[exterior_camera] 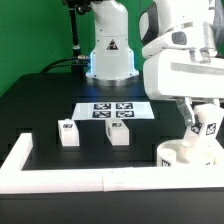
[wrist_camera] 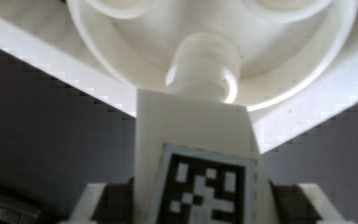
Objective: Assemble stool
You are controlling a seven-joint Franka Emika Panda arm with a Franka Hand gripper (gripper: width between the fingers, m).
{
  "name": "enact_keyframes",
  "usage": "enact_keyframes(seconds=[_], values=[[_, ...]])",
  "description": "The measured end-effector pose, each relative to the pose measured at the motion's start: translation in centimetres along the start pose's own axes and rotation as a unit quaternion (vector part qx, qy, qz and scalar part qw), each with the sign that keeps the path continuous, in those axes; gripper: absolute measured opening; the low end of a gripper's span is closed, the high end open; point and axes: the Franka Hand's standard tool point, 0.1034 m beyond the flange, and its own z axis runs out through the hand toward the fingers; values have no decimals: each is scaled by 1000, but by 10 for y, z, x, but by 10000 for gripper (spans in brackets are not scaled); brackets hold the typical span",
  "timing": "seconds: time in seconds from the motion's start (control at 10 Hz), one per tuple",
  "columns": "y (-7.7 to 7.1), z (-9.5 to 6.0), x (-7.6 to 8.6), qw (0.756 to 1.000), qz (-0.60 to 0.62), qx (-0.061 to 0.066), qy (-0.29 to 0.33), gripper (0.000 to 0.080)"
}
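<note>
A black tabletop [exterior_camera: 40,105] fills the scene in front of a green backdrop. The white Franka robot arm [exterior_camera: 175,45] rises from its base at the back and bends over to the exterior view's right. A long white border wall [exterior_camera: 70,180] runs along the tabletop's front edge and turns up its left side in the exterior view. The thin flat white marker board [exterior_camera: 111,112] lies near the middle with four tags on it.

The white thick round disc seat [exterior_camera: 183,156] sits at the exterior view's right, just behind the border wall. In the wrist view its moulded face [wrist_camera: 131,40] fills the upper part of the picture.

Two small white rectangular leg blocks [exterior_camera: 68,133] [exterior_camera: 119,134] lie on their sides and well apart from the seat, in front of the marker board. Each shows a tag.

The jaws are closed on the sides of a third white leg block [exterior_camera: 208,127], which is held over the seat. In the wrist view this block [wrist_camera: 202,150] shows its tag, and its rounded peg [wrist_camera: 202,65] meets a socket in the seat.
</note>
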Motion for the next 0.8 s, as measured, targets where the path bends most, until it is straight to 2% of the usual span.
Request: enact_keyframes(seconds=[0.8], values=[[0,4,5,1000,-2,-4,11,324]])
